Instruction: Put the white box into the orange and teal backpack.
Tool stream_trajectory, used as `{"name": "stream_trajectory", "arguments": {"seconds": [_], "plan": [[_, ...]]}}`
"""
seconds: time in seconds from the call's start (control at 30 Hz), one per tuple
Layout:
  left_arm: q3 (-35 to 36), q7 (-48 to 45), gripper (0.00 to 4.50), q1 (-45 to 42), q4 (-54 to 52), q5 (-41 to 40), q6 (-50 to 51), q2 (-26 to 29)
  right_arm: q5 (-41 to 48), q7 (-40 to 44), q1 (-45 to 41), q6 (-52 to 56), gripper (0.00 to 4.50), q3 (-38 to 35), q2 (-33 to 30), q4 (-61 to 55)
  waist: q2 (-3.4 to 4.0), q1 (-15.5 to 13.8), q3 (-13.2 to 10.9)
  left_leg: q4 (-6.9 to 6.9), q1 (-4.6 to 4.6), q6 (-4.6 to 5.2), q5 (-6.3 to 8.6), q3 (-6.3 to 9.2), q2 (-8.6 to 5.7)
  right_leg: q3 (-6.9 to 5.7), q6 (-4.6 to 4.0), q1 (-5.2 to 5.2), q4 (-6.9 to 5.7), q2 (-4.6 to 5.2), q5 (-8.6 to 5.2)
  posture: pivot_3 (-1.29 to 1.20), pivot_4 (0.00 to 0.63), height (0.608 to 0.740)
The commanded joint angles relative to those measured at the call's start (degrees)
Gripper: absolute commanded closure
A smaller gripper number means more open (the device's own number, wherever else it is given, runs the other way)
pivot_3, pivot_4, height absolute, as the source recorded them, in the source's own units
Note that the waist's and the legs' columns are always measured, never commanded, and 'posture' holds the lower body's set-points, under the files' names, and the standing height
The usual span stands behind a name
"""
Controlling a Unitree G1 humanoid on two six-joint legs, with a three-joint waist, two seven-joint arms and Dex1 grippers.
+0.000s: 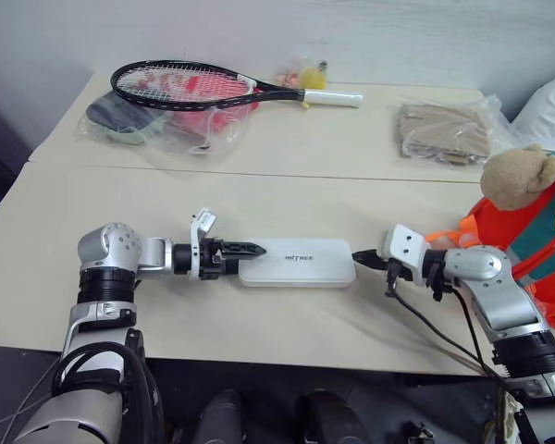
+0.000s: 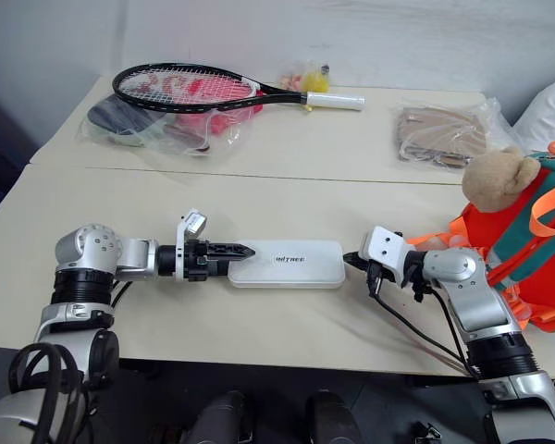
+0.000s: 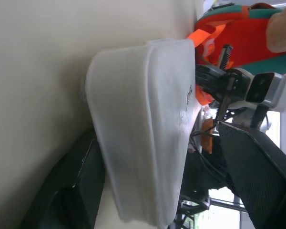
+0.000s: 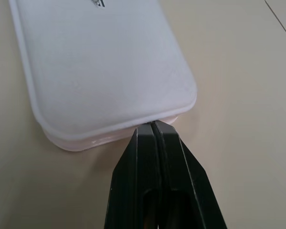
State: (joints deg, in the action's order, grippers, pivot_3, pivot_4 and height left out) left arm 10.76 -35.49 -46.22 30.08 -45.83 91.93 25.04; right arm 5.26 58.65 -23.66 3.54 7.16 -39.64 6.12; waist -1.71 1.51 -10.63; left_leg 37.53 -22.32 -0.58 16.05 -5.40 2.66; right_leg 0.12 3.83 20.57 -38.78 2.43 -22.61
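White box (image 1: 298, 263) mid-frame on the table (image 1: 287, 148), a gripper at each end
Left gripper (image 1: 243, 250) spread around its left end; right gripper (image 4: 154, 126) closed, empty, tips at its right end

the orange and teal backpack (image 1: 536, 250) is cut off by the picture's right edge.

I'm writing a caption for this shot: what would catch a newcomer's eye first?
The white box lies flat at mid-table, with an end effector at each short end: the left end effector has its open fingers above and below one end, and the shut right end effector has its tips against the other. At the table's right edge sits the orange and teal backpack with its plush bear head, and a black tennis racket lies over clear bags at the far side.
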Motion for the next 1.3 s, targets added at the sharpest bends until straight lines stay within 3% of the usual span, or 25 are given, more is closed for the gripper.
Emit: {"name": "stream_trajectory", "arguments": {"seconds": [0.03,0.13,0.3,0.37,0.43,0.53,0.67,0.8,0.93,1.0,1.1,1.3], "plan": [[-0.09,1.14,0.78,0.69,-1.64,-6.56,0.57,-0.65,0.18,-0.32,-0.57,-1.14,4.5,0.2,0.86,-1.28,0.0,0.1,0.0,-0.01,0.0,-0.01,0.0,0.0,0.0,0.0,0.0,0.01,-0.01,0.0,0.0,0.0,0.15,0.74],[3.01,2.57,1.35,0.46,-2.32,-7.98,0.57,-0.36,0.26,-0.54,-0.2,-1.09,4.5,-0.17,0.96,-1.43,0.0,0.25,0.0,-0.01,0.0,-0.03,-0.02,-0.01,0.03,0.0,0.0,0.04,-0.03,-0.03,0.0,0.0,0.15,0.74],[5.5,4.82,2.87,2.08,-5.23,-12.84,0.57,0.38,3.0,-0.69,2.75,-1.22,4.5,-2.86,0.73,-3.19,0.0,0.16,0.0,-0.04,0.0,-0.04,-0.02,-0.01,0.03,0.01,0.0,0.04,0.0,-0.04,0.0,0.0,0.15,0.74],[6.65,5.09,3.22,3.39,-7.45,-16.48,0.57,0.91,6.08,-0.94,5.38,-0.08,4.5,-5.89,0.59,-5.27,0.0,0.13,0.0,-0.07,-0.01,-0.04,-0.02,-0.01,0.03,0.01,0.0,0.04,0.02,-0.04,0.0,0.0,0.15,0.74],[5.85,5.39,3.22,4.83,-10.24,-20.17,0.57,2.27,11.35,-1.53,9.84,3.37,4.5,-10.91,0.3,-9.38,0.0,0.04,-0.01,-0.09,-0.02,-0.04,-0.02,0.0,0.03,0.01,0.0,0.04,0.05,-0.04,0.0,0.0,0.15,0.74],[5.72,5.47,3.22,9.37,-19.83,-19.8,0.48,3.68,20.87,-2.8,20.16,8.95,3.94,-20.88,0.22,-19.6,0.0,-0.15,0.0,-0.16,-0.04,-0.05,-0.02,0.07,0.03,-0.02,0.0,-0.01,0.14,-0.04,0.0,0.0,0.15,0.74],[8.09,6.5,3.22,13.15,-23.76,-19.47,0.53,4.22,24.79,-6.59,32.67,13.45,2.59,-31.07,0.3,-28.77,0.0,-0.11,0.0,-0.25,0.0,-0.05,-0.02,0.07,0.01,0.0,0.0,-0.1,0.26,-0.04,0.0,0.0,0.15,0.74],[5.46,-1.6,3.22,18.19,-34.84,-15.38,-14.14,4.88,26.93,-8.41,46.2,13.22,1.18,-45.48,2.81,-31.21,0.01,-0.08,-0.01,-0.34,0.05,-0.09,-0.05,0.05,-0.02,0.03,0.0,-0.15,0.33,-0.07,-0.01,0.0,0.15,0.74],[-0.11,-12.95,3.22,25.82,-44.25,-10.39,-25.54,9.84,28.89,-11.84,53.28,12.39,0.03,-55.95,6.69,-30.68,0.12,0.25,0.06,-0.55,0.13,-0.18,-0.08,-0.01,0.02,0.09,0.0,-0.24,0.63,-0.17,0.0,0.0,0.15,0.74],[-3.9,-19.0,3.22,30.23,-47.2,-6.52,-31.77,13.42,27.39,-11.51,54.8,10.01,0.03,-60.16,5.92,-26.25,0.27,0.37,0.14,-0.71,0.21,-0.23,-0.05,-0.14,0.04,0.21,0.0,-0.28,0.81,-0.23,-0.01,0.0,0.15,0.74],[-5.92,-21.8,3.22,32.66,-47.21,-4.1,-36.37,14.51,28.3,-11.21,52.31,9.12,0.03,-62.25,3.1,-21.26,0.28,0.39,0.14,-0.81,0.3,-0.21,-0.05,-0.27,0.05,0.33,-0.01,-0.33,0.93,-0.27,-0.01,0.0,0.15,0.74],[-5.34,-21.09,3.22,31.88,-44.95,-3.34,-39.93,12.31,29.73,-11.23,35.84,11.55,0.03,-52.56,-1.78,-12.75,0.28,0.39,0.14,-0.78,0.32,-0.03,-0.12,-0.25,0.06,0.36,-0.04,-0.36,0.89,-0.26,0.02,0.0,0.15,0.74]]}}
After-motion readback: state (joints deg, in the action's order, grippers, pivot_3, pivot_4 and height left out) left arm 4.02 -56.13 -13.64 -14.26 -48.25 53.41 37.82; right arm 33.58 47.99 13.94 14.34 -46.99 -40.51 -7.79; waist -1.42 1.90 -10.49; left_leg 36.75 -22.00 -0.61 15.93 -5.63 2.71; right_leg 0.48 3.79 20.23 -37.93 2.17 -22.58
